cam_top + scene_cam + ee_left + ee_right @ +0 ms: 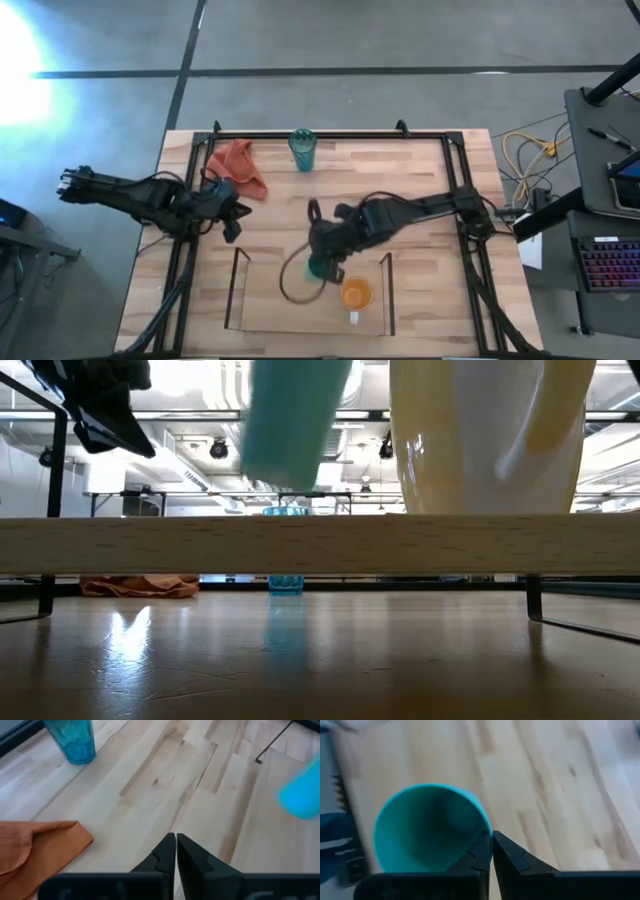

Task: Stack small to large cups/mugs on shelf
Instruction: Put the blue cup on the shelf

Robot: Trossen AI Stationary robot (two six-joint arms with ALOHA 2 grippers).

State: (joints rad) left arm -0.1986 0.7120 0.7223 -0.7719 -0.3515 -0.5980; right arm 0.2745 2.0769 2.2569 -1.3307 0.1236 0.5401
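My right gripper is shut on a small green-teal cup, held over the far edge of the wooden shelf. The cup also shows raised in the low view. An orange mug with a white handle stands upright on the shelf at its right end. The ribbed teal tumbler stands upright near the table's far edge. My left gripper is shut and empty over the table's left part, near the red-orange cloth. My right gripper pinches the cup's rim between its two fingers; one finger seems to be inside the cup and one outside. The cup's open mouth faces the wrist camera. In the low view the cup hangs clear of the table and the shelf.
A red-orange cloth lies crumpled at the far left, next to the tumbler. A black metal frame runs along the table's left, far and right edges. Bare wood lies between the tumbler and the shelf.
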